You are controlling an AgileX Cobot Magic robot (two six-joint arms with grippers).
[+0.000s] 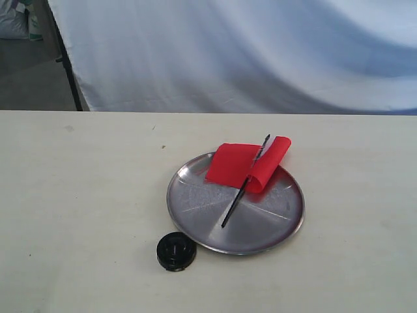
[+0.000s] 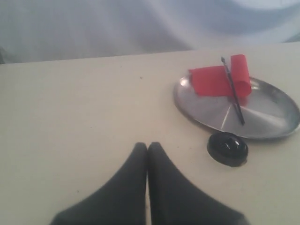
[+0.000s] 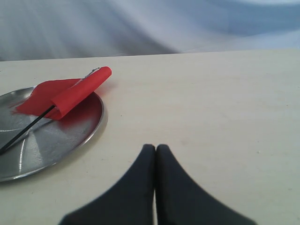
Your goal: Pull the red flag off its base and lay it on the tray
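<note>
Since the red flag (image 1: 231, 164) lies on the tray (image 1: 260, 225) mid-frame, the base (image 1: 176, 251) bare beside it, left hand (image 2: 147, 147) and right hand (image 3: 155, 149), both pressed together, should withdraw without nudging them.

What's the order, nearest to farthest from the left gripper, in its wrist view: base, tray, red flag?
1. base, standing just outside the tray rim.
2. tray, behind the base.
3. red flag, lying on the tray's far part.
</note>
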